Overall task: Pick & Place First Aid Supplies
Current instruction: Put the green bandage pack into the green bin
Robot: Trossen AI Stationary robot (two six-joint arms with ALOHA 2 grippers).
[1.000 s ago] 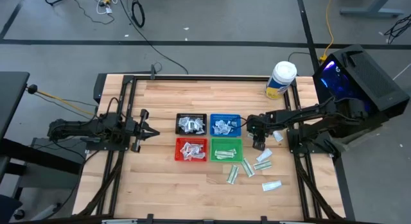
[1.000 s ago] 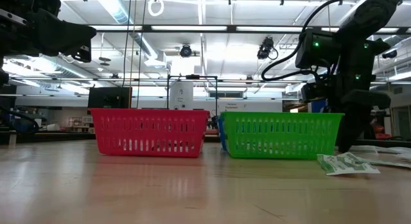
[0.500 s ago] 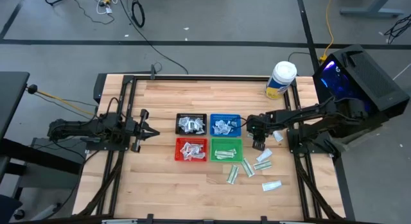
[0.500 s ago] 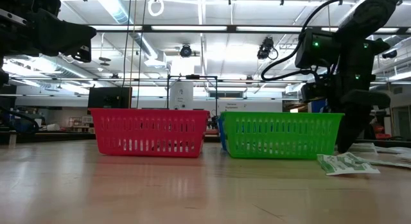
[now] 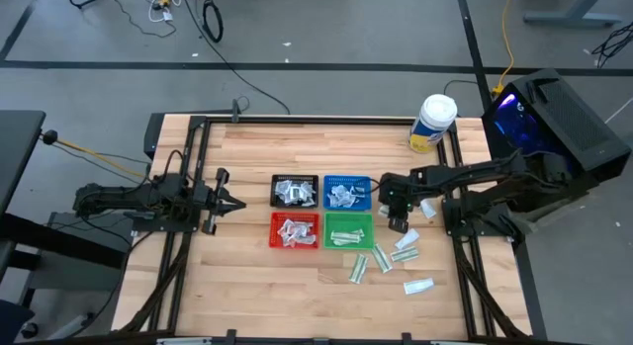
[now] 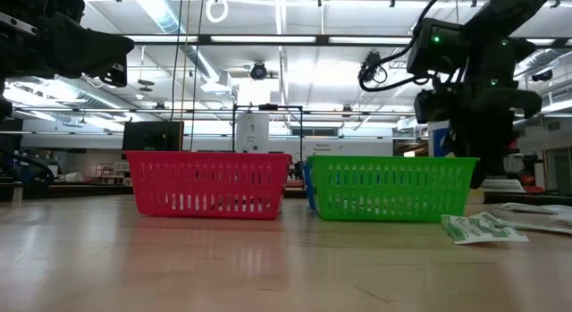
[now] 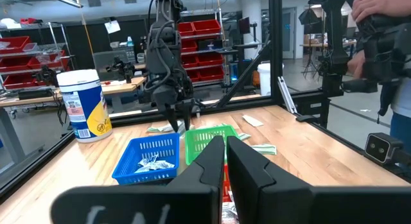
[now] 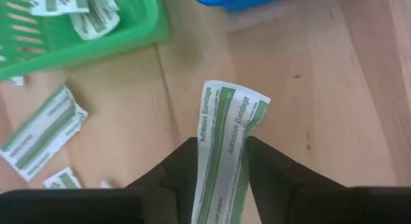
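Note:
My right gripper (image 5: 398,223) hangs just right of the green tray (image 5: 348,229), pointing steeply down and shut on a narrow white-and-green packet (image 8: 226,121). More such packets (image 5: 383,258) lie flat on the wood near the tray, and others lie inside it. The black tray (image 5: 295,191), blue tray (image 5: 347,192) and red tray (image 5: 296,230) hold small white packets. My left gripper (image 5: 241,204) waits shut and level at the table's left, well clear of the trays. My right gripper pinches the packet between its two fingers (image 8: 183,161), which lie along its length on either long side. They come from above, slanting steeply down. The packet's free end (image 8: 236,95) sticks out past the fingertips, slightly curled, clear of the table.
A big white jar with a yellow label (image 5: 432,123) stands at the far right corner. A dark frame (image 5: 198,167) runs round the table. Bare wood lies on the near side of the trays. A person (image 7: 385,31) shows beyond the table in the left wrist view.
My right gripper has risen from the table beside the green tray, staying shut on the packet, which has come up with it. Most of the rise falls in the last half second.

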